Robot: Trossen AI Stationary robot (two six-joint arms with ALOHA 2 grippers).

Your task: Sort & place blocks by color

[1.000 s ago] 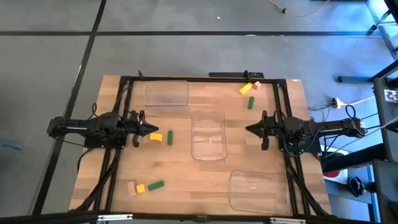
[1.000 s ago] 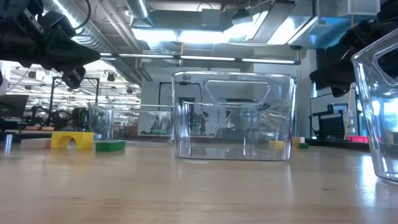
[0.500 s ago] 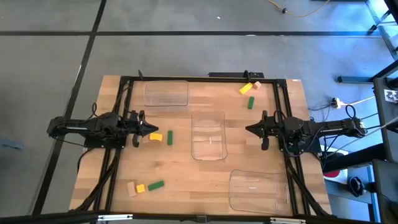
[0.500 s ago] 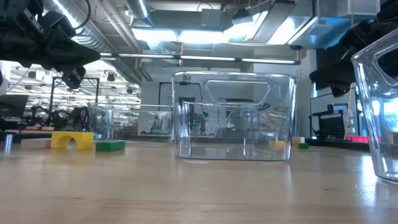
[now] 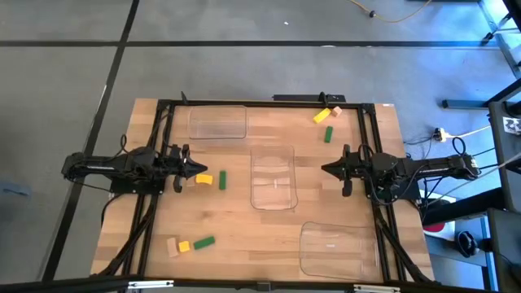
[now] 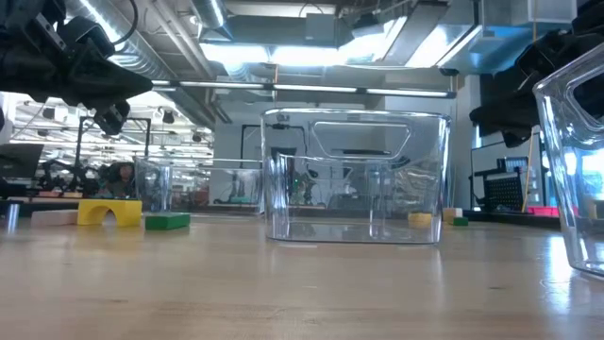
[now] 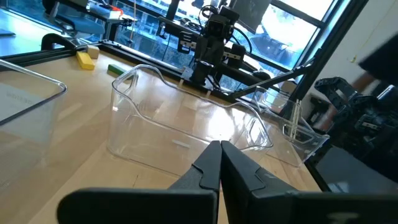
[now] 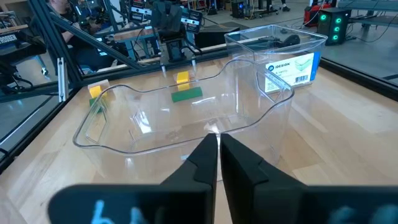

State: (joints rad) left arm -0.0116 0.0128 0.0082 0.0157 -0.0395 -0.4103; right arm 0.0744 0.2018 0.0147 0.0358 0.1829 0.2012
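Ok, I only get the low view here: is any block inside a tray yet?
Observer: No. From above, the centre tray, the far-left tray and the near-right tray hold no block.
Operator: And the grippers?
Observer: The left gripper and the right gripper are both shut, holding nothing.
Operator: Any blocks I'm missing?
Observer: A yellow block and a green block lie between the left gripper and the centre tray.

Blocks lie flat in 3 clusters: yellow (image 5: 321,115), tan (image 5: 336,109), green (image 5: 328,134) at 1 o'clock; yellow (image 5: 203,178), green (image 5: 222,180) at 9; tan (image 5: 171,247), yellow (image 5: 185,245), green (image 5: 203,242) at 7.
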